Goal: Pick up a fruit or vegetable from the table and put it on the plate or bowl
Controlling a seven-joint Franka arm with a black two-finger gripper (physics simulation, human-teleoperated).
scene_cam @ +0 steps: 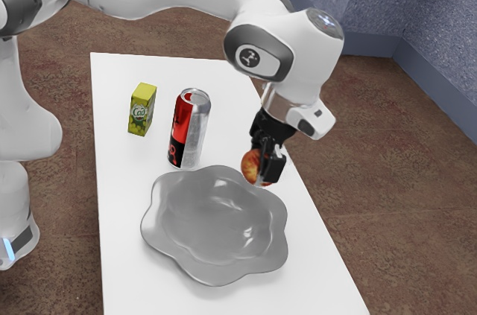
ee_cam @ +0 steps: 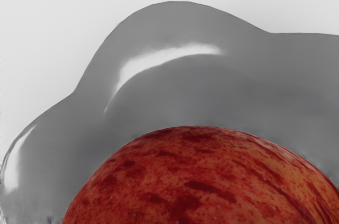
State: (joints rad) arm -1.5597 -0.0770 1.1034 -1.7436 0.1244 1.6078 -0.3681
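Note:
A red and yellow apple hangs in my black gripper, whose fingers are shut on it from two sides. It hovers just over the far right rim of the grey scalloped bowl on the white table. In the wrist view the speckled red apple sits close under my hand, with the glossy grey bowl spreading beneath and beyond it.
A red and silver drink can stands just behind the bowl. A small yellow-green juice carton is to the can's left in the exterior view. The table's right edge runs close under the gripper, with brown floor beyond.

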